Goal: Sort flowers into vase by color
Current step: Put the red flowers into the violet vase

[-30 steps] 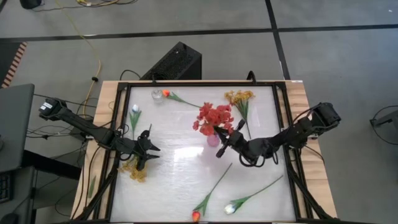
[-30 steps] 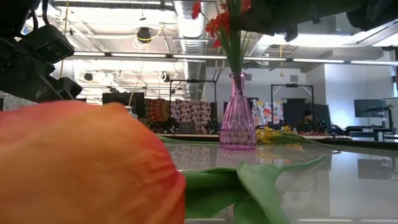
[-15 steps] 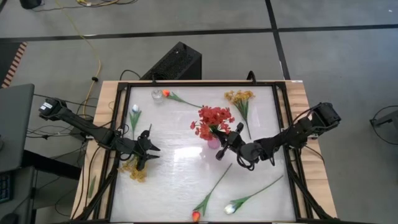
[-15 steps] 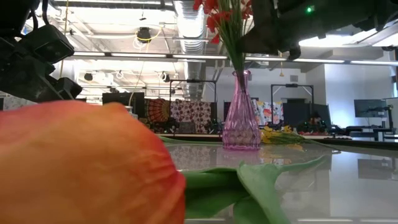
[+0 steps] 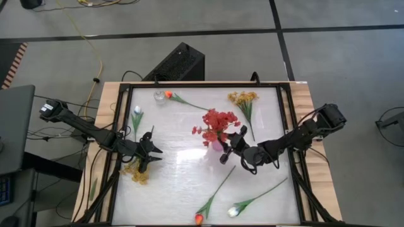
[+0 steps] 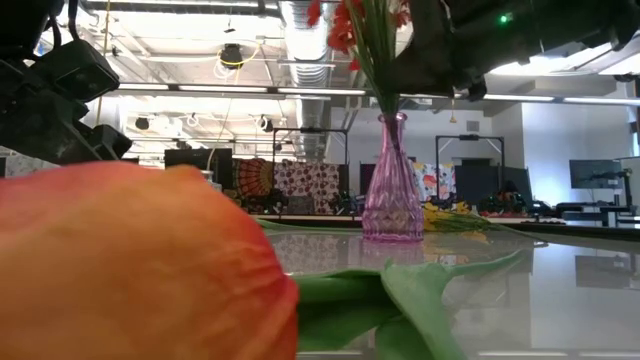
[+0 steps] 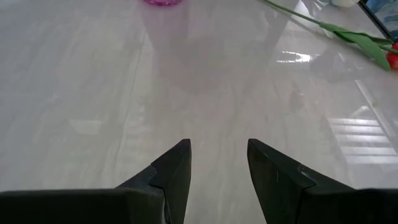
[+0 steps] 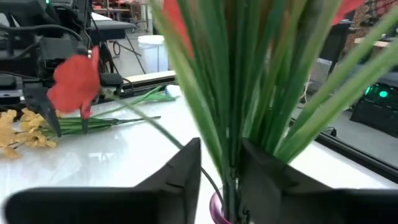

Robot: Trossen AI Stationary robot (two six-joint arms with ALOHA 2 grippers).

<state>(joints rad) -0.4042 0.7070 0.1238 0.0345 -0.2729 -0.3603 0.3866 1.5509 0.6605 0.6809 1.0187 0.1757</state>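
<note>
— Risk, entry one?
— Toppling of pink vase [image 6: 391, 190], centre of table [image 5: 183, 161]; cause: right gripper [image 5: 228, 146] just beside the neck, fingers [image 8: 186, 165] apart on either side of the green stalks, nothing pinched as far as visible; a leaf snagged on withdrawal, enough to drag vase and contents over.
— Entry two?
— Red spray [image 5: 216, 121], leaning left out of a narrow neck; top-heavy by the look; liable to tilt further or lift out if brushed.
— Other arm?
— Left gripper [image 5: 149, 150]: left side of table, jaws open, empty; yellow spray [image 5: 134, 173] just near of it; no hazard noted.
— Description of stock?
— Red spray: clustered blooms on thin green stalks, standing in vase. Loose and flat on table: second yellow spray [image 5: 243, 99], far right; orange tulip [image 5: 168, 94], far edge; white tulip [image 5: 137, 110], far left; second orange tulip [image 5: 199, 218] and second white tulip [image 5: 233, 211], near edge, long stalks; probably light, prone to sliding on glossy top.
</note>
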